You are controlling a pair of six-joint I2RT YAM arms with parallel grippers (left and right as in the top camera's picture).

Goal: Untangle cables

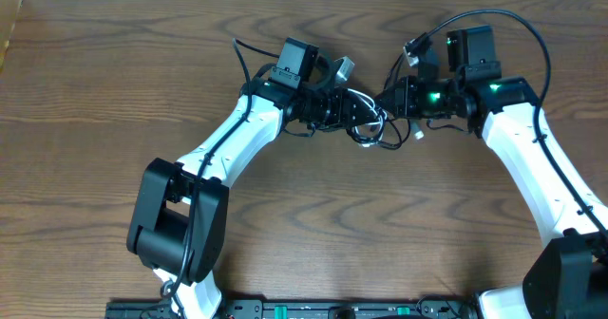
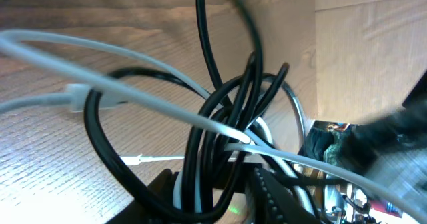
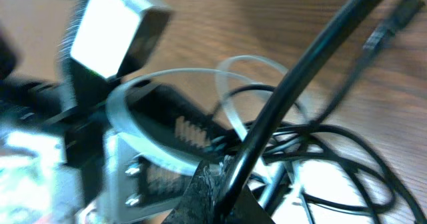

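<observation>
The jaws of the left gripper (image 1: 361, 110) are spread. In the left wrist view their two sides stand apart at the bottom edge, and several strands of cable run through the gap. No clamping of those strands is visible.

The jaws of the right gripper (image 1: 388, 99) are pressed together, pinching the black cable (image 3: 300, 71). In the right wrist view this strand leaves the jaws and rises steeply toward the upper right corner, out of focus.

The two grippers face each other tip to tip at the centre rear of the bench (image 1: 95, 120). The tangle hangs between and just below them. The black cable forms several overlapping loops. The white cable (image 2: 133, 54) threads through these loops and crosses them diagonally, so the two cords are interlocked.

A small white plug (image 1: 418, 134) hangs in the air just below the right gripper. A silver wrist camera stands just above the left gripper, and another sits above the right gripper.
</observation>
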